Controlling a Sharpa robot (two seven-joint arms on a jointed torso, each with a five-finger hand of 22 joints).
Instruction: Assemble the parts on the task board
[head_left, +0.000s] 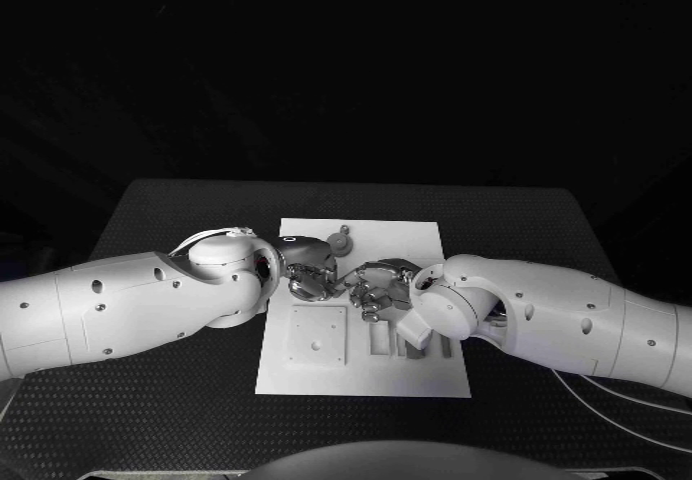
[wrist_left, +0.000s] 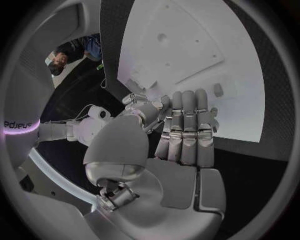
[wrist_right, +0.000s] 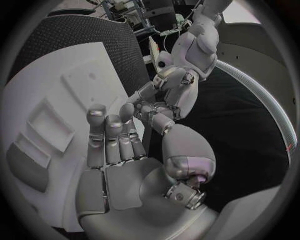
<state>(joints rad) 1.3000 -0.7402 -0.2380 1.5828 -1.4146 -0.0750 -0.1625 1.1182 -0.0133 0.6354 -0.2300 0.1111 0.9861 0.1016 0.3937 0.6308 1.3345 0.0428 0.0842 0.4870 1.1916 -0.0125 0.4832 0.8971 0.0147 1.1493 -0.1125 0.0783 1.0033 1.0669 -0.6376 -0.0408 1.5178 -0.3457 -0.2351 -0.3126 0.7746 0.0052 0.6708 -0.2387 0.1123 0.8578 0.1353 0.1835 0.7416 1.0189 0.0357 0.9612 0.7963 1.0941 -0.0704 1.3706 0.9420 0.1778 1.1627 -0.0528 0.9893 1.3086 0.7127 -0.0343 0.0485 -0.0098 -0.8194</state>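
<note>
Both hands meet above the task board (head_left: 418, 235), fingers curled, the left hand likely holding something

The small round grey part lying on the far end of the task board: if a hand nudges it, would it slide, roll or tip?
The grey part looks flat and low on the task board, so it would probably slide rather than tip. Its rounded outline might let it spin or skid on the smooth white surface. It seems small, likely light.
</note>
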